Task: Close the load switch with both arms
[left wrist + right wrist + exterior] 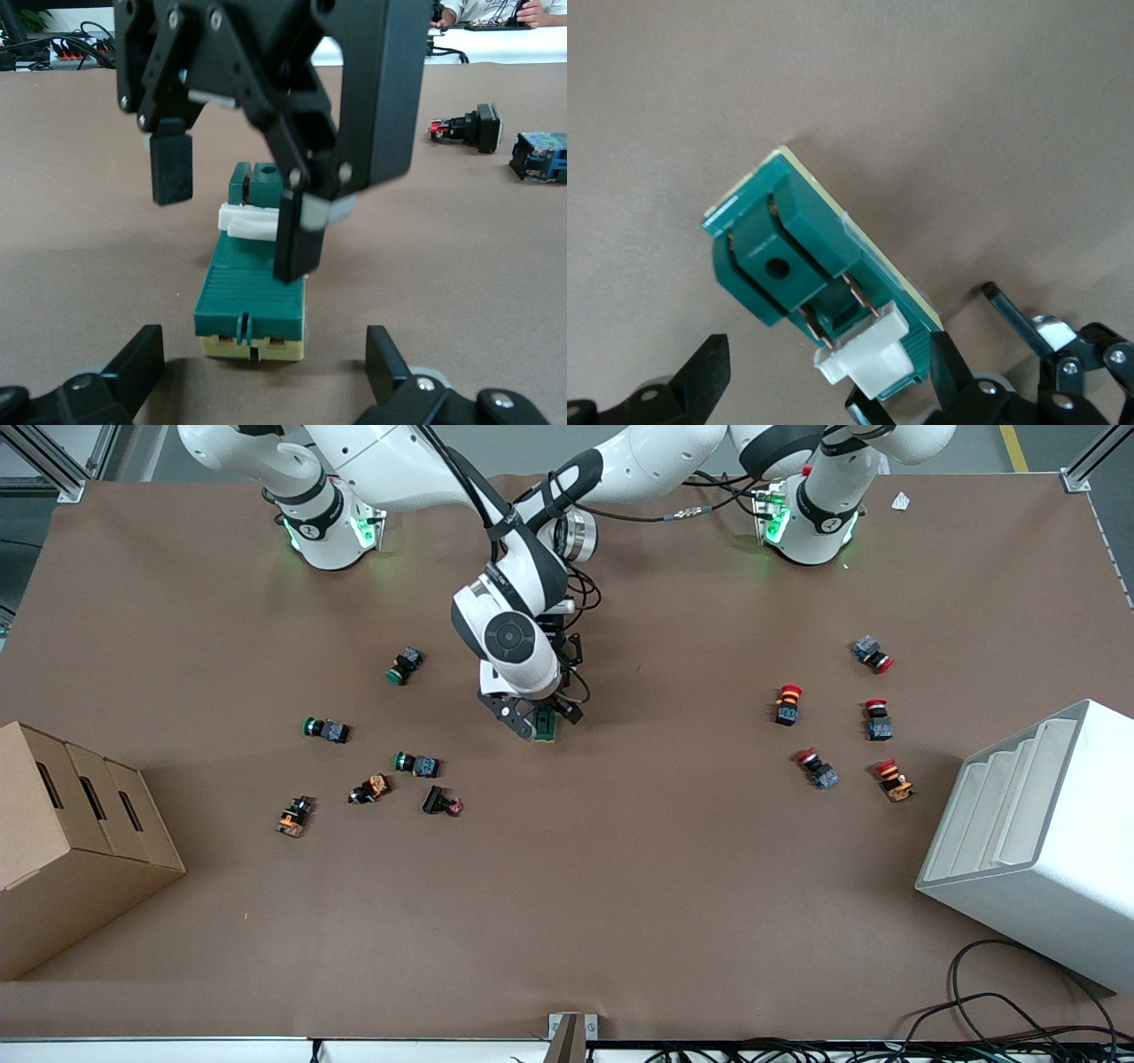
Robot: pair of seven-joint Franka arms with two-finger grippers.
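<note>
The load switch (546,729) lies flat on the brown table at its middle. It is a dark green block on a cream base (252,292) with a white toggle (248,221) at one end. My right gripper (523,722) points down over the toggle end, open. In the right wrist view the toggle (868,354) sits between its fingers (830,363). In the left wrist view one right finger (295,239) is against the switch's side. My left gripper (567,710) is low by the table, open (264,372), with the switch's cream end just ahead of its fingers.
Green, orange and black push buttons (416,763) lie toward the right arm's end. Red ones (787,702) lie toward the left arm's end. A cardboard box (71,841) and a white rack (1036,841) stand at the table's two ends.
</note>
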